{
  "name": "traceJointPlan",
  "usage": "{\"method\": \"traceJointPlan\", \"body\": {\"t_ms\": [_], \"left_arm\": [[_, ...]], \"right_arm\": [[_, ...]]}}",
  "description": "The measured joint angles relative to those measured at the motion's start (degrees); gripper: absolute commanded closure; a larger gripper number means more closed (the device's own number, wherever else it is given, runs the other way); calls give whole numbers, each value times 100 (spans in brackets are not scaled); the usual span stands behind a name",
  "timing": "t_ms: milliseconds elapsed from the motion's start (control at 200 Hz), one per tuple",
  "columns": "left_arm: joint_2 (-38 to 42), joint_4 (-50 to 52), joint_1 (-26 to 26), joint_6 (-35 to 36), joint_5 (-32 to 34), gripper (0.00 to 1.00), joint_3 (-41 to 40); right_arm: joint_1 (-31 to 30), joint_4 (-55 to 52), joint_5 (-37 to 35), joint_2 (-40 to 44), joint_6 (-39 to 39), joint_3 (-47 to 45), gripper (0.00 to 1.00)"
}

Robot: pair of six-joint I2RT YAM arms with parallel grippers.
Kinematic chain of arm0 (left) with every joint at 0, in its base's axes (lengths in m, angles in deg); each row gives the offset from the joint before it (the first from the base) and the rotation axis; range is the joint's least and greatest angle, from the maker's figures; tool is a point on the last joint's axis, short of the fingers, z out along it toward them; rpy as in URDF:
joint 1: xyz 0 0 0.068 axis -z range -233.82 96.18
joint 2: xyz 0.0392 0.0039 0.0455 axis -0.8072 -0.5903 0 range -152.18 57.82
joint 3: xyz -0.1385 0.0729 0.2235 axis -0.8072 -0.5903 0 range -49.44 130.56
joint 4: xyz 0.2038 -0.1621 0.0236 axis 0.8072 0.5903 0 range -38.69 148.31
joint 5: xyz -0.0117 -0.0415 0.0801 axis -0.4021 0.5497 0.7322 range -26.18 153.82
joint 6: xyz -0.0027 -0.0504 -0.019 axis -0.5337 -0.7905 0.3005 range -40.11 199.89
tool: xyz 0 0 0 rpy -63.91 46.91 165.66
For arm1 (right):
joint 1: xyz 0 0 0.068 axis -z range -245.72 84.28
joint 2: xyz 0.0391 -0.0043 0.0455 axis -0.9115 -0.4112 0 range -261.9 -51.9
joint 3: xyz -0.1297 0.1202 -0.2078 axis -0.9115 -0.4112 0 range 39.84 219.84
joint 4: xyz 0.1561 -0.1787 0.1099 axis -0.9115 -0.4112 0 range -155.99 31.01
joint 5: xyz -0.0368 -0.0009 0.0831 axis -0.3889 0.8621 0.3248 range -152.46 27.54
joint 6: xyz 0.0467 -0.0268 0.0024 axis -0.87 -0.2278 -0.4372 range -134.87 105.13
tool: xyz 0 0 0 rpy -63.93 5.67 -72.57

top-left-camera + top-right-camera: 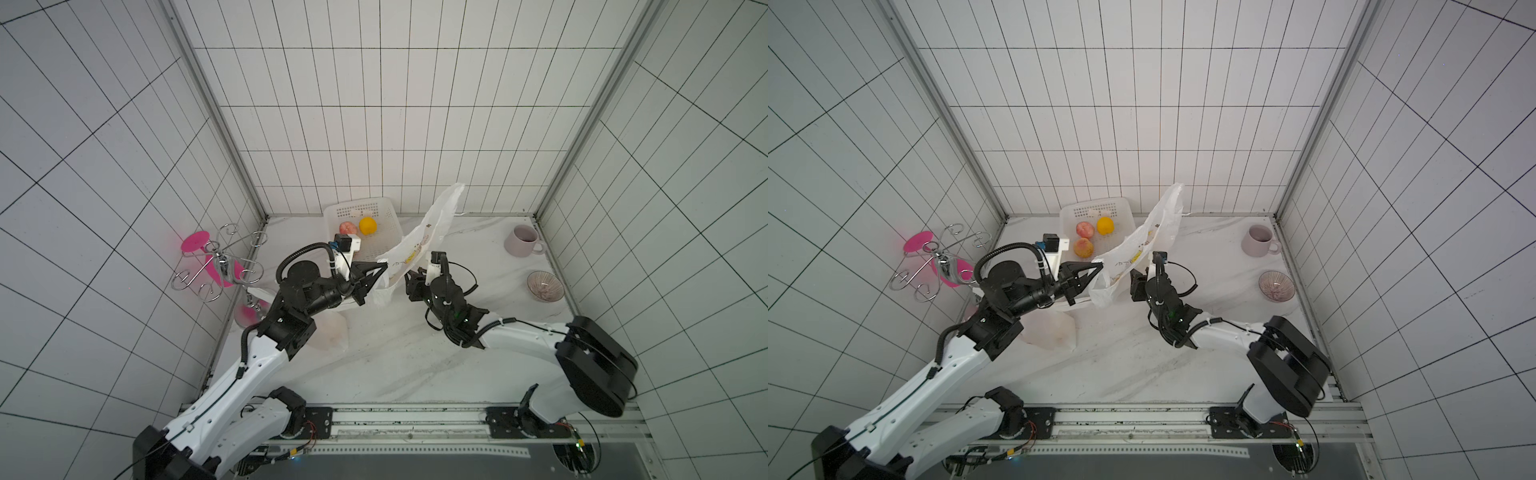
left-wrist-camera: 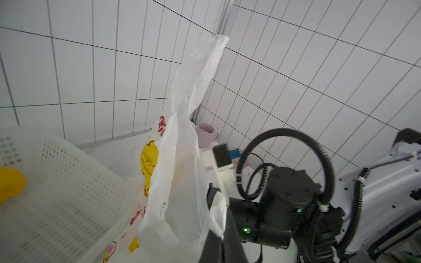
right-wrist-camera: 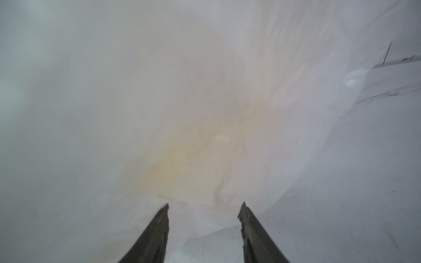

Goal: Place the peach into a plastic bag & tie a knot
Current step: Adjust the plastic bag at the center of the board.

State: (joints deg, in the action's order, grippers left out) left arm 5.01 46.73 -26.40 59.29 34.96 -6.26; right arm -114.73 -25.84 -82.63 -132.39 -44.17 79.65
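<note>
A peach (image 1: pixel 1084 247) lies in the white basket (image 1: pixel 1100 206) at the back of the table (image 1: pixel 1142 365), beside a second peach (image 1: pixel 1085 229) and an orange (image 1: pixel 1105 225), outside the plastic bag (image 1: pixel 1142 245). The left gripper (image 1: pixel 1099 264) is clamped on the bag's edge and holds it up just beside the basket. The right gripper (image 3: pixel 205 205) has its jaws apart, with the bag's film right in front of them.

I see my right claw (image 3: pixel 204 205) with its two dark fingers (image 3: pixel 157 230) spread apart, nothing clamped between them. Just ahead, the blurred white film of the plastic bag (image 3: pixel 136 79) fills the view, with a faint yellowish patch (image 3: pixel 182 164) showing beyond the gap. Bare marble table (image 3: pixel 353 205) lies outboard of one finger
</note>
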Motion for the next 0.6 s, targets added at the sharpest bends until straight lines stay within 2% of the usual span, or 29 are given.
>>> {"method": "traceJointPlan", "body": {"t_ms": [180, 295, 460, 600], "left_arm": [[7, -332, -15, -487, 142, 100, -404], [7, -599, -15, -686, 127, 100, -404], [-142, -850, 35, -870, -76, 100, -404], [-146, -852, 225, -901, -118, 100, -402]], "right_arm": [[-247, -1906, 319, 2124, 243, -192, 60], [-326, -3390, 481, 2804, 422, 0, 69], [-326, -5080, 813, 2339, 579, 1209, 76], [-328, -5541, 1191, 1539, 632, 2430, 82]]}}
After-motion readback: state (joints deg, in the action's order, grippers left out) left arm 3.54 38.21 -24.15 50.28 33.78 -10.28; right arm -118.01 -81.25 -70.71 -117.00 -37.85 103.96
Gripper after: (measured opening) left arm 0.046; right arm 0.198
